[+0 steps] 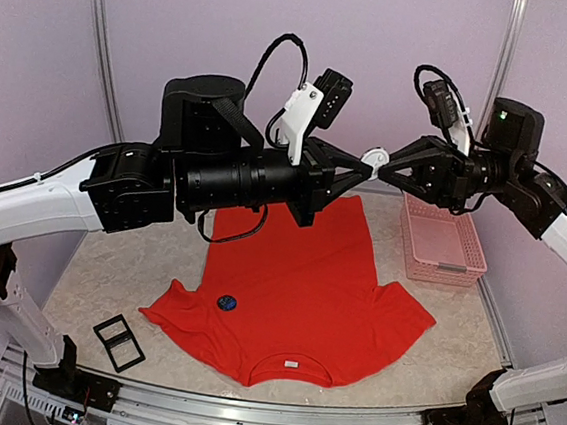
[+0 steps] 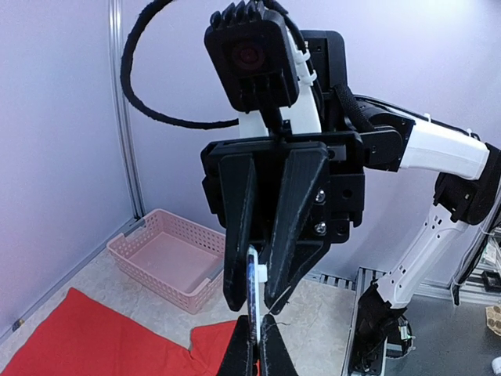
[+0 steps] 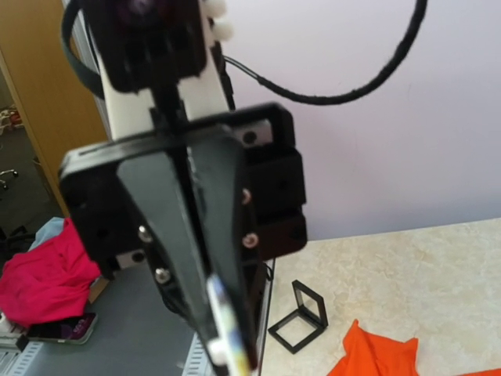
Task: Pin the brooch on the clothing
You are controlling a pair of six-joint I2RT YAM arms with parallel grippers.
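Where my left gripper (image 1: 361, 170) and right gripper (image 1: 384, 166) meet in the air, the brooch (image 1: 374, 160), a small white disc, sits between their tips, over the far end of the red T-shirt (image 1: 298, 274). My left is fully closed on it, and my right reaches it from the opposite side, jaws nearly together. The shirt lies flat on the table (image 1: 117, 267), neckline toward me, with 1 dark blue disc (image 1: 226, 302) near its left sleeve.

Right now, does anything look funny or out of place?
Nothing looks broken or spilled, but the brooch hangs in the air, held by the left gripper tip to tip with the right gripper, above the red shirt. A dark blue dot sits on it.
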